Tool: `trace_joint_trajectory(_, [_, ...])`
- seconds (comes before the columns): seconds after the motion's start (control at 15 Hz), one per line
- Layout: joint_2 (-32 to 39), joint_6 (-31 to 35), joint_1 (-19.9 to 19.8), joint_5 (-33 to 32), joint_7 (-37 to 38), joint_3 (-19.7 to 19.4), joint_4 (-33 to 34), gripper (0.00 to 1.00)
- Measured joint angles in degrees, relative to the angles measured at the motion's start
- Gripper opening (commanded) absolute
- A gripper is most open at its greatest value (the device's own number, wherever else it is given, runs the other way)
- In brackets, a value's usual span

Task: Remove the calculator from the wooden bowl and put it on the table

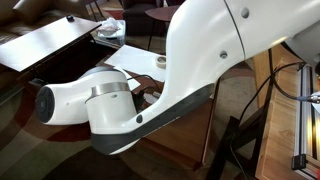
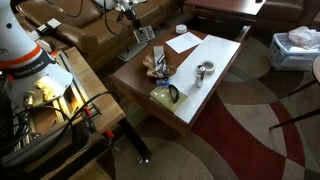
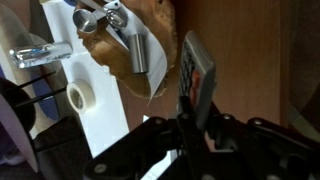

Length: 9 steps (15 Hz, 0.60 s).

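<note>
Seen from the wrist, the gripper (image 3: 197, 122) pinches the calculator (image 3: 196, 70) on edge, just beside the wooden bowl (image 3: 112, 55) and over bare table (image 3: 265, 60); the placing step appears to be in hand, so next it should lower the calculator away from the bowl, then release.

In an exterior view the robot's white arm (image 1: 150, 85) fills the middle and hides most of the counter (image 1: 185, 140). Parts of two white sheets show behind it. In an exterior view the wooden bowl (image 2: 158, 68) can be seen to hold shiny metal things. In the wrist view the top edge cuts the bowl off, the calculator (image 3: 197, 68) is blurred, and the fingers (image 3: 182, 128) merge into shadow, their grip unclear.
</note>
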Motion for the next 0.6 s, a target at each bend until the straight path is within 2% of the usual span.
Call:
trace_joint_trajectory(0.07, [0.06,0.19,-0.08,0.56,-0.56,0.77,-0.68,0.18])
trace_joint_trajectory(0.27, [0.05,0.21,0.03,0.62,-0.56,0.65,-0.83,0.18])
trace_joint_trajectory(0.33, [-0.03,0.21,0.01,0.61,-0.56,0.61,-0.75,0.04])
trace_joint_trajectory(0.6, [-0.03,0.21,0.46,0.44,0.09,-0.11,-0.85,0.04])
